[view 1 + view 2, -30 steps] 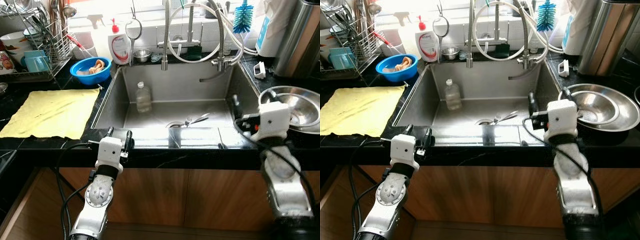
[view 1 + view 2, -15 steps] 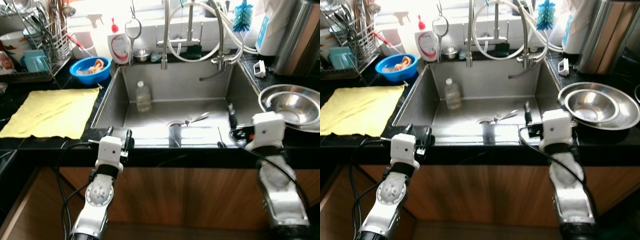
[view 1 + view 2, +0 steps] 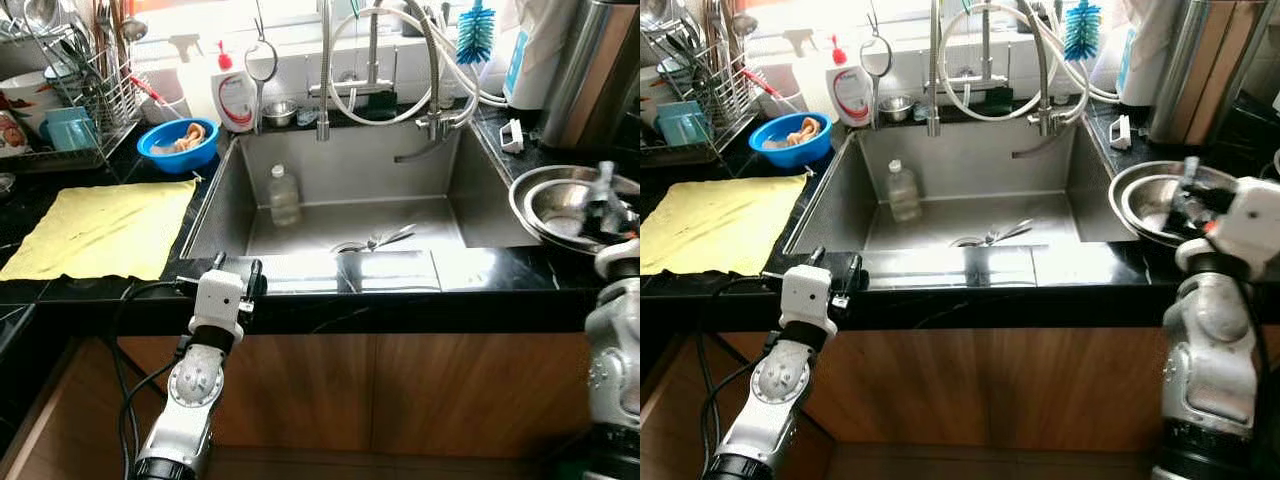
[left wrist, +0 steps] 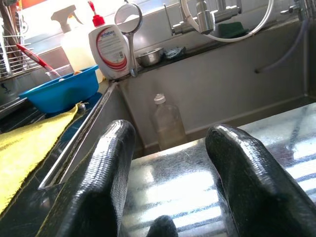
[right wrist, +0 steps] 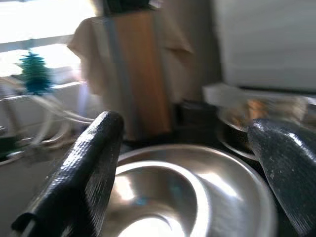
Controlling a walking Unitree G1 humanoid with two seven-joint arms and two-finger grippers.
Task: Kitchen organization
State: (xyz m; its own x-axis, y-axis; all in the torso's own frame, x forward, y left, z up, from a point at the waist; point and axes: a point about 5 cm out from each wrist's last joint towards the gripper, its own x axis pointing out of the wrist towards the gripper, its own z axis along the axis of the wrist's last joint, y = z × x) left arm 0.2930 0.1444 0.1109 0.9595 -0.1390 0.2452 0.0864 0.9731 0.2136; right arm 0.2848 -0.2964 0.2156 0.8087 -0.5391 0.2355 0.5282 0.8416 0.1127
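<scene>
Two stacked steel bowls (image 3: 558, 205) sit on the black counter right of the sink (image 3: 350, 272). My right gripper (image 3: 612, 192) hovers at their right rim, open, with nothing between its fingers. The right wrist view looks over the bowls (image 5: 163, 192) between the spread fingers (image 5: 94, 163). My left gripper (image 3: 238, 268) rests open at the sink's front left edge and holds nothing. Its wrist view faces a clear plastic bottle (image 4: 168, 123) standing in the sink. Some cutlery (image 3: 385, 240) lies by the drain.
A yellow cloth (image 3: 105, 225) is spread on the left counter, with a blue bowl (image 3: 180, 142) and a dish rack (image 3: 70, 100) behind it. A soap bottle (image 3: 236, 95), a hose faucet (image 3: 325, 70) and a blue brush (image 3: 475, 20) line the back. A steel canister (image 3: 590, 70) stands at the back right.
My right arm has swung right, from the sink's front right edge to the steel bowls. The left arm has stayed put. The camera has shifted slightly.
</scene>
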